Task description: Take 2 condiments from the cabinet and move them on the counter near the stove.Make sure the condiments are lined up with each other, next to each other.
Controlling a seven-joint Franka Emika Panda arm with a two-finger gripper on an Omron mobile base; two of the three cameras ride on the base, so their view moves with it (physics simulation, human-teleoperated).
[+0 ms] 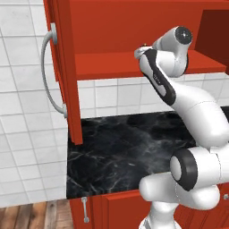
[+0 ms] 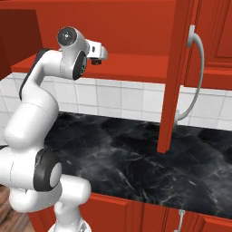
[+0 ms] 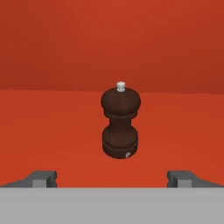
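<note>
Red throughout the upper frame of the left base view: open cabinet (image 1: 134, 27) door at upper left with curved silver handle (image 1: 48, 71), inner shelf (image 1: 112, 62) running across centre, arm raised at upper right with hand level with that shelf. Black marble-look counter (image 1: 116, 152) across lower centre, bare in this frame. Right base view: same counter (image 2: 149, 158) across lower half, door edge and handle (image 2: 197, 77) at upper right, gripper (image 2: 96, 56) at upper left pointing into the cabinet just above the shelf (image 2: 131, 65). Hand view: dark-brown shaker (image 3: 120, 122) upright at frame centre on the red shelf floor, dark fingertips (image 3: 41, 178) at the bottom corners, jaws spread wide, nothing held, shaker well apart from both tips. Step in hand, as judged: approach to pick a condiment from the cabinet. Next move calls for straight advance along the shelf until the shaker sits between the tips, then closure on its narrow waist.
</note>
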